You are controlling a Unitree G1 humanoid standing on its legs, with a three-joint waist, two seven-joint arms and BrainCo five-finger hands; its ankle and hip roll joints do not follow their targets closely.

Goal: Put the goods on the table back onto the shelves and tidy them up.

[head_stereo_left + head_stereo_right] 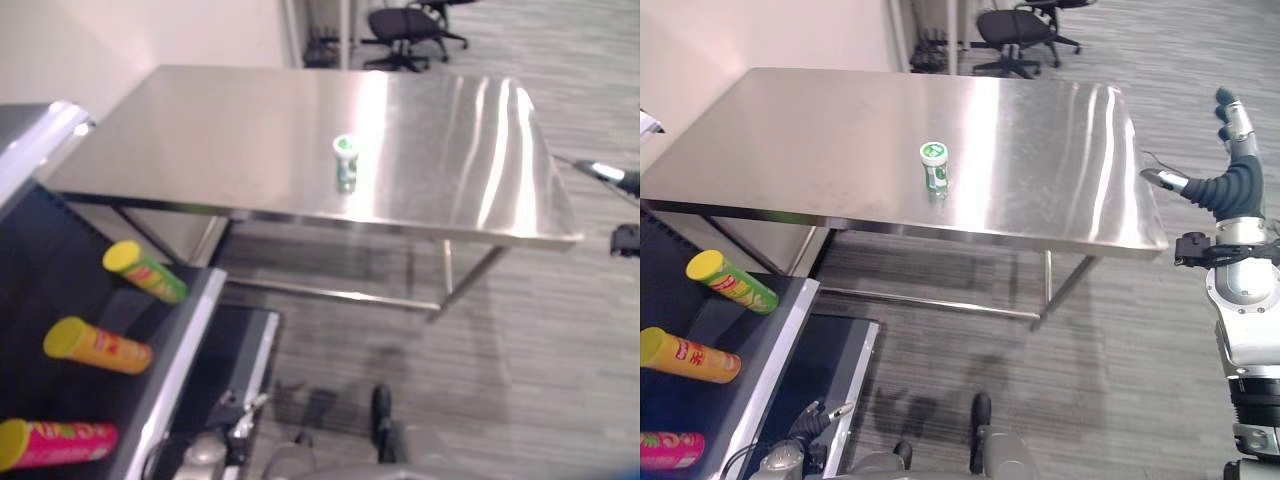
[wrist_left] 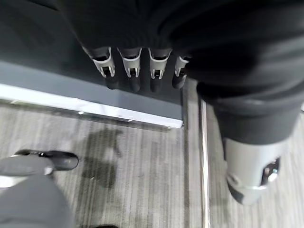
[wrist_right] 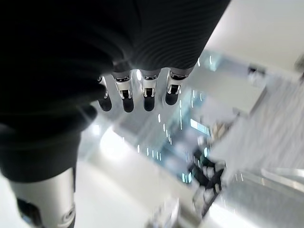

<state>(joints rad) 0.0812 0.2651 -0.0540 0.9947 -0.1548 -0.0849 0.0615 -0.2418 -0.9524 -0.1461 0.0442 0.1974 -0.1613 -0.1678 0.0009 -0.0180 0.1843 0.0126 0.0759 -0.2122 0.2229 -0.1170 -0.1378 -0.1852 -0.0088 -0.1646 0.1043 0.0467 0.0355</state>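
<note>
One small green-and-white round container (image 1: 934, 166) stands upright on the stainless-steel table (image 1: 1040, 120), so the fetch step looks not yet begun. The right hand (image 1: 1232, 150) is raised with fingers straight, empty, the container well off to its left. It likely needs a reach inward. The left hand (image 2: 137, 71) hangs relaxed and empty beside the dark shelf unit (image 1: 60, 280) holding three tall snack tubes (image 1: 145, 272).

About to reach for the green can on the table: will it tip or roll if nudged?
The can stands upright, small and narrow, so a side push would probably tip it. Being round, it would likely roll on the smooth steel table. It looks light.
</note>
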